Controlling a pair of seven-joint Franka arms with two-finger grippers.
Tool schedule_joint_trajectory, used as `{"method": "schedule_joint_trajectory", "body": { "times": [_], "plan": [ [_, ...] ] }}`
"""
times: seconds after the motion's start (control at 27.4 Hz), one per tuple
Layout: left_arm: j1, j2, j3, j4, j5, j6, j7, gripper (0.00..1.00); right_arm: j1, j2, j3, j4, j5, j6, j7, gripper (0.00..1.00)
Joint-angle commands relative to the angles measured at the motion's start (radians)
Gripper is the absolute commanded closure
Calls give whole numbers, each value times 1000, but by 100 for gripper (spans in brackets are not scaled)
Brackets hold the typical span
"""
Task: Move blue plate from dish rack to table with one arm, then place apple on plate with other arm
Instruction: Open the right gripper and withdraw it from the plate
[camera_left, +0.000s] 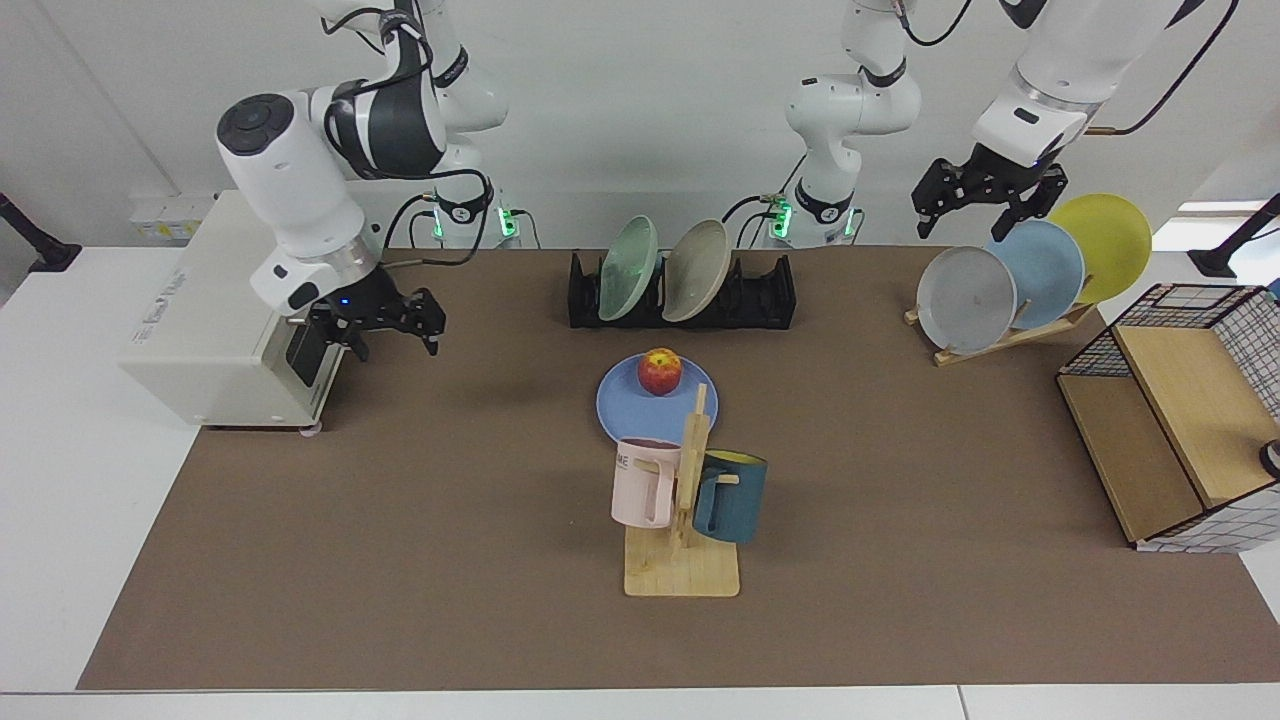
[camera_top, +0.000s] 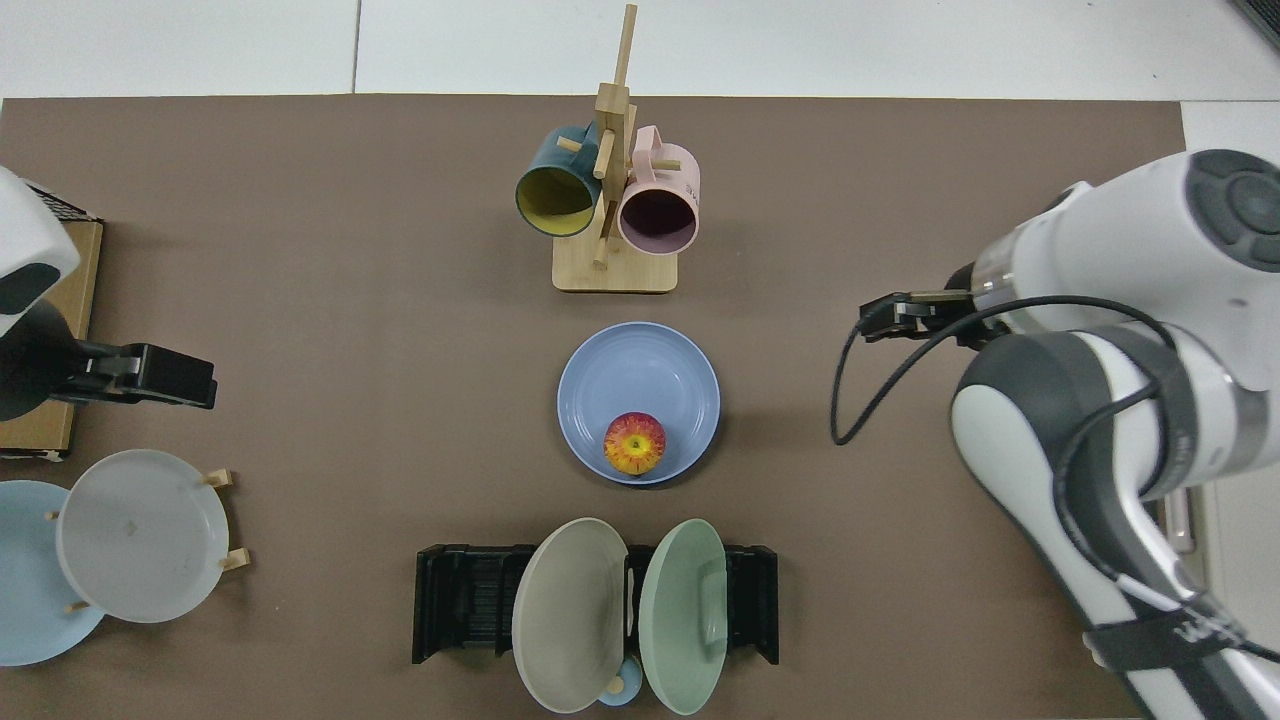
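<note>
The blue plate (camera_left: 655, 412) (camera_top: 630, 368) lies flat on the brown mat of the table (camera_left: 400, 520), in front of the black dish rack (camera_left: 765, 300) (camera_top: 460, 600). The apple (camera_left: 660, 371) (camera_top: 634, 443) rests on the plate's rack-side part, with nothing touching it. My right gripper (camera_left: 395, 338) hangs open and empty beside the toaster oven's door, far from the plate. My left gripper (camera_left: 980, 205) (camera_top: 150, 375) waits open and empty above the wooden plate stand.
A green and a beige plate stand in the dish rack. A mug stand (camera_left: 685, 500) (camera_top: 610, 200) with a pink and a teal mug is just in front of the blue plate. The toaster oven (camera_left: 220, 300), the plate stand (camera_left: 1010, 290) and a wire basket (camera_left: 1170, 430) line the sides.
</note>
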Motion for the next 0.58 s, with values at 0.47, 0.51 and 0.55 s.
{"method": "schedule_joint_trajectory", "body": {
  "times": [0.47,0.51,0.55],
  "plan": [
    [-11,-6,13,19,5,-25,3,0,-72,-102,26,113,-43,-254,-78,0],
    [-11,-6,14,19,5,-25,3,0,-70,-107,33,114,-45,-266,-77,0],
    [-11,-6,14,19,5,-25,3,0,-69,-116,36,114,-46,-273,-72,0]
  ]
}}
